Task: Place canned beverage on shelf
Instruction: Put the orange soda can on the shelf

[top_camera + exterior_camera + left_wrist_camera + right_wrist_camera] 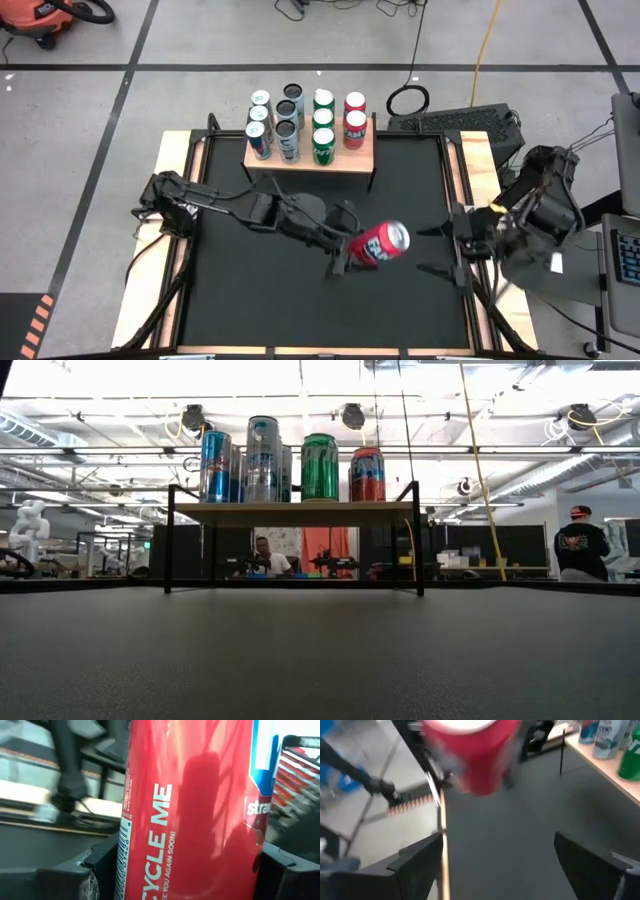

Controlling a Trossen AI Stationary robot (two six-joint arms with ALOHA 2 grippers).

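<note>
The left end effector (352,252) clamps a red can (379,243) above the middle of the black table (250,300), the can tilted about halfway over, its silver top pointing up and toward the right end effector (447,249), which waits with fingers spread wide near the table's right edge. The shelf (355,156) at the far edge carries upright cans in four rows: blue (258,139), dark (287,135), green (323,144) and red (354,128).

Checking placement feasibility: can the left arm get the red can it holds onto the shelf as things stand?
Probably yes. The left gripper holds the red can above the table, and the shelf has a bare spot in front of its red cans. The right gripper waits open, off to the side.
</note>
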